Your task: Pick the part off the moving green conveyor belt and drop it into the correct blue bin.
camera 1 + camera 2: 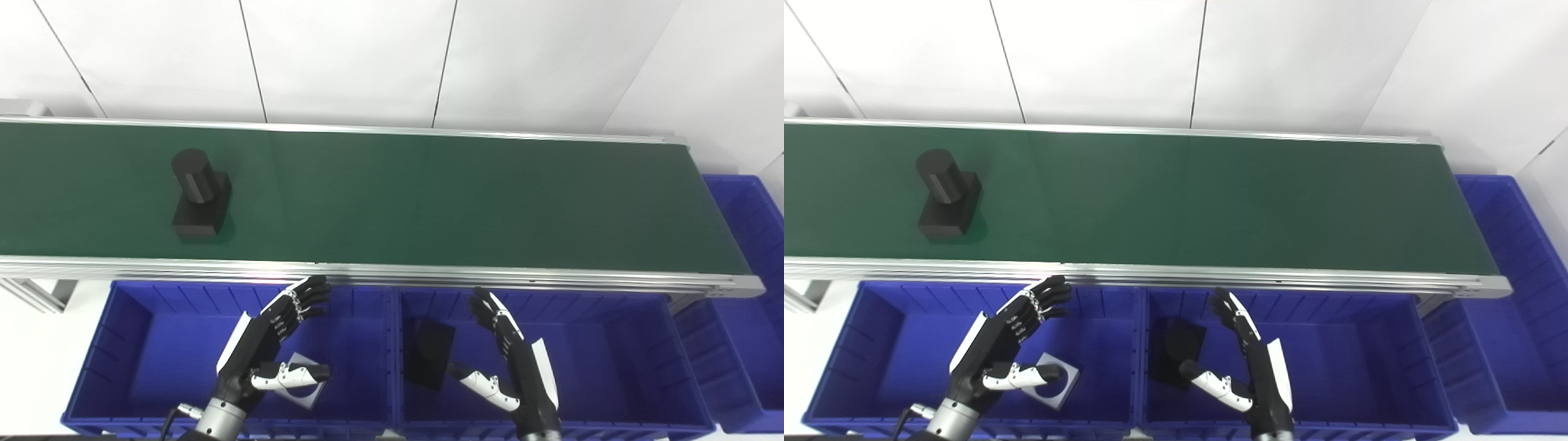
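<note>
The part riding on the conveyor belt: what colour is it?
Black; the part stands out against the green belt best in the left eye view.

Long dark green conveyor belt (429,196) with silver aluminium side rails runs left to right. One black part (199,195), a cylinder on a square block base, sits on its left stretch, nearer the front rail.
</note>
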### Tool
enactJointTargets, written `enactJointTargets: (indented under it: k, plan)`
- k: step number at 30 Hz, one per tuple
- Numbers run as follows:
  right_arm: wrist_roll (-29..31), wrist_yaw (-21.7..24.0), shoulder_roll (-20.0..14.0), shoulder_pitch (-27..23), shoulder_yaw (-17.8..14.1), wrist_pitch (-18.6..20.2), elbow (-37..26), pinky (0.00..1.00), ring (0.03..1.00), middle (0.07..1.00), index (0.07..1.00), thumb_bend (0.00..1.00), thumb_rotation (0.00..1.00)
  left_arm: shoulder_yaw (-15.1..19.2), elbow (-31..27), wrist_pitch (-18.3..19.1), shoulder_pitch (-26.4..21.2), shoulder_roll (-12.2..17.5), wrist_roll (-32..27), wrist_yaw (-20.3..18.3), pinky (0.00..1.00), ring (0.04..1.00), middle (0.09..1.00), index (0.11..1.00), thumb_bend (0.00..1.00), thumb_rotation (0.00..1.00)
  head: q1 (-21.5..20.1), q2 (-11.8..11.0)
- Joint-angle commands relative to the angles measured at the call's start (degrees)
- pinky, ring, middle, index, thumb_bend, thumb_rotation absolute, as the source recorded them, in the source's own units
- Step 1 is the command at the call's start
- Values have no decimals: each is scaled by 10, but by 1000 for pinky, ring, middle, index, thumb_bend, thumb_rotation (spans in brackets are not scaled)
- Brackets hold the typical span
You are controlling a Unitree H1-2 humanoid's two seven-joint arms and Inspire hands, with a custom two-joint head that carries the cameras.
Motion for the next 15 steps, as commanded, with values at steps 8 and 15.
enactJointTargets:
  k: [8, 15]
  plan:
    - [-1, -12, -10, -2, 8, -30, -13, 828, 849, 849, 895, 826, 590, -3, -9, -21, -2, -3, 10, 4, 780, 822, 833, 837, 956, 327, 75, -39]
    - [-1, -29, -39, 5, 17, -30, -15, 857, 856, 847, 895, 776, 581, -29, 11, -21, 4, -10, 38, 36, 791, 832, 833, 824, 964, 345, 159, -86]
